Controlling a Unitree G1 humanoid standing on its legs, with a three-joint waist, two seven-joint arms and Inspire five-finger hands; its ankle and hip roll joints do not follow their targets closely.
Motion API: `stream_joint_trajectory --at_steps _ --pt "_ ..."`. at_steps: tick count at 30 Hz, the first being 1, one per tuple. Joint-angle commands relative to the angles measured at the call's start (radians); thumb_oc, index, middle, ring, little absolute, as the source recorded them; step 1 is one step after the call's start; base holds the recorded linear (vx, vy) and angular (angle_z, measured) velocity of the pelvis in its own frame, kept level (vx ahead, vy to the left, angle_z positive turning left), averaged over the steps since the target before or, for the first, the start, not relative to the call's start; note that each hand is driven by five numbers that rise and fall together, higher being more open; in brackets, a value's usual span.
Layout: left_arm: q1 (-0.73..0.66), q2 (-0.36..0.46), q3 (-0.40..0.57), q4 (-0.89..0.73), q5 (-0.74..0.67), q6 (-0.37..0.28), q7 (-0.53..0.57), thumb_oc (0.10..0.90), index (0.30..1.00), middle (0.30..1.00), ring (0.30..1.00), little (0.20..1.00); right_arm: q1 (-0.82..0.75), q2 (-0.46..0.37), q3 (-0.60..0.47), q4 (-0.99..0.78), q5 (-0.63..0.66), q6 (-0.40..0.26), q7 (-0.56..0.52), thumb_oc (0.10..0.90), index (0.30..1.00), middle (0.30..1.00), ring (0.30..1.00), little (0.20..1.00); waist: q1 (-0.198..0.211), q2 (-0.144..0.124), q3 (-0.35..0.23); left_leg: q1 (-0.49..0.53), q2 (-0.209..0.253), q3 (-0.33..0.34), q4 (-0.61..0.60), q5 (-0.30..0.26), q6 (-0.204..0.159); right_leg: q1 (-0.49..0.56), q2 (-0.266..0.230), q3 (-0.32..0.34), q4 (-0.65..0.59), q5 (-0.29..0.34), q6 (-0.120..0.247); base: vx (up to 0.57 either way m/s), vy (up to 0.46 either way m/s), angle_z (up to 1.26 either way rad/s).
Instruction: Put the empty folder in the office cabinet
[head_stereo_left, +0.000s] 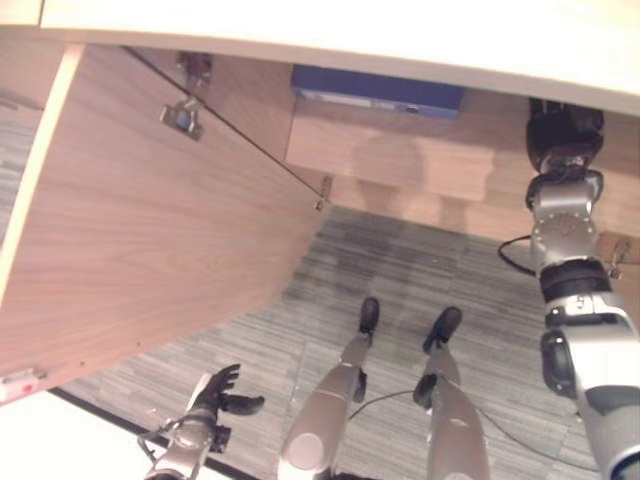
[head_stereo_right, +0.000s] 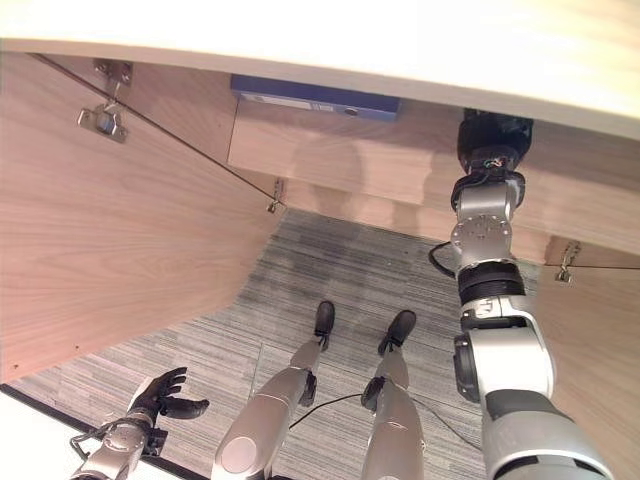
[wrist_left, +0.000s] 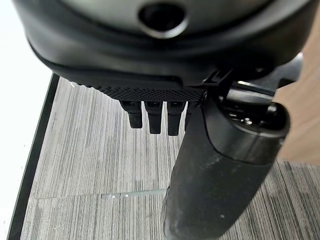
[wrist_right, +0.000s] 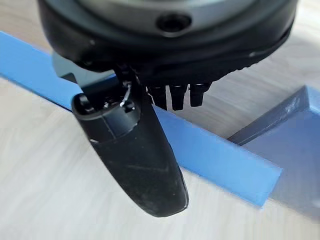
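The blue folder lies flat on a wooden shelf inside the cabinet, at the top centre of the left eye view, with its long edge toward the camera and the pale cabinet top running across the frame above it. In the right wrist view a second folder shows as a bright blue strip crossing the frame from the upper left down to the lower right, resting on light wood.

The right hand reaches up into the cabinet at the upper right of the left eye view, to the right of the folder and apart from it. In its own wrist view the right hand has its fingers extended straight above the second folder and the thumb standing loose in front; nothing is held.

The open cabinet door fills the left side of the eye views, a metal hinge near its top. Below lies grey striped carpet.

The left hand hangs low at the bottom left of the left eye view, its fingers spread and relaxed over the carpet, holding nothing. Beside it a dark baseboard strip borders a white wall.
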Motion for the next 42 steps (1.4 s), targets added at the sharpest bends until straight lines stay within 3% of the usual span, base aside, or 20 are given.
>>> stream_joint_trajectory --at_steps 1,3,4,7,20,27,30,31,32,33,36,37,40,42 --pt "0.119 0.087 -0.025 0.068 0.027 0.001 0.025 0.8 0.9 0.9 0.9 0.9 -0.085 -0.174 0.138 -0.002 -0.298 0.036 0.018 0.8 0.9 0.9 0.9 0.9 0.012 -0.021 -0.086 0.027 0.006 -0.027 -0.027 -0.081 -0.057 0.003 -0.005 -0.012 0.145 -0.194 0.082 0.0 0.0 0.0" --pt "0.118 0.086 -0.026 0.079 0.029 -0.001 0.023 0.8 0.9 0.9 0.9 0.9 -0.099 -0.2 0.188 0.023 -0.375 0.072 0.013 0.8 0.9 0.9 0.9 0.9 0.008 -0.025 -0.082 0.026 0.008 -0.026 -0.027 -0.08 -0.057 0.001 -0.005 -0.012 0.144 -0.192 0.082 -0.02 0.011 0.0" --pt "0.122 0.093 -0.032 0.091 0.034 -0.01 0.024 0.8 0.9 0.9 0.9 0.9 -0.179 -0.274 0.375 0.112 -0.607 0.167 0.011 0.8 0.9 0.9 0.9 0.9 0.001 -0.047 -0.069 0.019 0.009 -0.021 -0.027 -0.073 -0.055 -0.004 -0.006 -0.013 0.14 -0.178 0.082 0.0 0.0 0.0" --pt "0.129 0.094 -0.034 0.083 0.037 -0.013 0.026 0.8 0.9 0.9 0.9 0.9 -0.226 -0.295 0.472 0.13 -0.7 0.211 0.023 0.8 0.9 0.9 0.9 0.9 -0.011 -0.054 -0.059 0.014 0.01 -0.02 -0.027 -0.069 -0.055 -0.004 -0.005 -0.015 0.135 -0.172 0.081 -0.02 0.012 -0.05" --pt "0.139 0.123 -0.068 0.037 0.054 -0.024 -0.01 0.8 0.9 0.9 0.9 0.9 -0.269 -0.352 0.704 0.12 -0.781 0.255 0.168 0.8 0.9 0.9 0.9 0.9 -0.016 -0.081 -0.043 0.016 0.011 -0.017 -0.027 -0.066 -0.055 0.003 -0.003 -0.017 0.123 -0.155 0.082 0.0 0.0 0.0" --pt "0.134 0.122 -0.07 0.034 0.062 -0.024 -0.019 0.8 0.9 0.9 0.9 0.9 -0.23 -0.324 0.675 0.142 -0.754 0.262 0.186 0.8 0.9 0.9 0.9 0.9 -0.011 -0.077 -0.04 0.015 0.009 -0.015 -0.027 -0.065 -0.054 0.005 -0.003 -0.016 0.116 -0.15 0.084 0.0 0.0 0.0" --pt "0.13 0.121 -0.071 0.035 0.059 -0.025 -0.019 0.8 0.9 0.9 0.9 0.9 -0.245 -0.309 0.687 0.189 -0.802 0.272 0.186 0.8 0.9 0.9 0.9 0.9 -0.008 -0.077 -0.039 0.013 0.01 -0.012 -0.027 -0.064 -0.054 0.004 -0.002 -0.014 0.112 -0.146 0.084 0.0 0.003 -0.01" --pt "0.132 0.122 -0.072 0.032 0.058 -0.026 -0.019 0.8 0.9 0.9 0.9 0.9 -0.252 -0.31 0.706 0.193 -0.84 0.278 0.193 0.8 0.9 0.9 0.9 0.9 -0.007 -0.079 -0.04 0.012 0.01 -0.012 -0.027 -0.063 -0.055 0.004 -0.001 -0.014 0.11 -0.146 0.084 -0.02 0.009 -0.04" --pt "0.132 0.126 -0.074 0.031 0.061 -0.029 -0.018 0.8 0.9 0.9 0.9 0.9 -0.285 -0.319 0.788 0.202 -0.974 0.292 0.211 0.8 0.9 0.9 0.9 0.9 -0.007 -0.084 -0.039 0.009 0.011 -0.012 -0.027 -0.061 -0.055 0.002 -0.001 -0.013 0.109 -0.144 0.084 0.0 0.0 0.0" --pt "0.132 0.124 -0.074 0.031 0.061 -0.029 -0.018 0.8 0.9 0.9 0.9 0.9 -0.289 -0.318 0.791 0.203 -0.974 0.292 0.212 0.8 0.9 0.9 0.9 0.9 -0.008 -0.083 -0.038 0.009 0.011 -0.012 -0.027 -0.061 -0.055 0.002 -0.001 -0.013 0.109 -0.144 0.084 0.0 0.0 0.0" --pt "0.144 0.129 -0.074 0.022 0.073 -0.032 -0.013 0.8 0.9 0.9 0.9 0.9 -0.316 -0.341 0.922 0.179 -1.178 0.301 0.241 0.8 0.9 0.9 0.9 0.9 -0.011 -0.091 -0.038 0.008 0.011 -0.014 -0.027 -0.06 -0.056 0.002 -0.001 -0.015 0.108 -0.142 0.085 0.0 0.0 0.0" --pt "0.144 0.128 -0.073 0.022 0.073 -0.031 -0.013 0.8 0.9 0.9 0.9 0.9 -0.318 -0.341 0.924 0.178 -1.179 0.302 0.241 0.8 0.9 0.9 0.9 0.9 -0.012 -0.09 -0.037 0.008 0.011 -0.015 -0.027 -0.06 -0.056 0.002 -0.001 -0.015 0.108 -0.142 0.085 0.0 0.0 0.0" --pt "0.143 0.124 -0.061 0.02 0.076 -0.032 -0.006 0.8 0.9 0.9 0.9 0.9 -0.322 -0.332 1.07 0.105 -1.478 0.308 0.271 0.8 0.9 0.9 0.9 0.9 -0.012 -0.097 -0.038 0.009 0.01 -0.018 -0.027 -0.063 -0.055 0.007 -0.002 -0.012 0.101 -0.14 0.087 0.0 0.002 0.01" --pt "0.135 0.119 -0.06 0.028 0.082 -0.03 -0.003 0.8 0.9 0.9 0.9 0.9 -0.31 -0.326 1.091 0.078 -1.538 0.314 0.286 0.8 0.9 0.9 0.9 0.9 -0.015 -0.098 -0.037 0.01 0.01 -0.019 -0.027 -0.064 -0.056 0.007 -0.002 -0.01 0.099 -0.141 0.087 0.0 0.0 0.0"
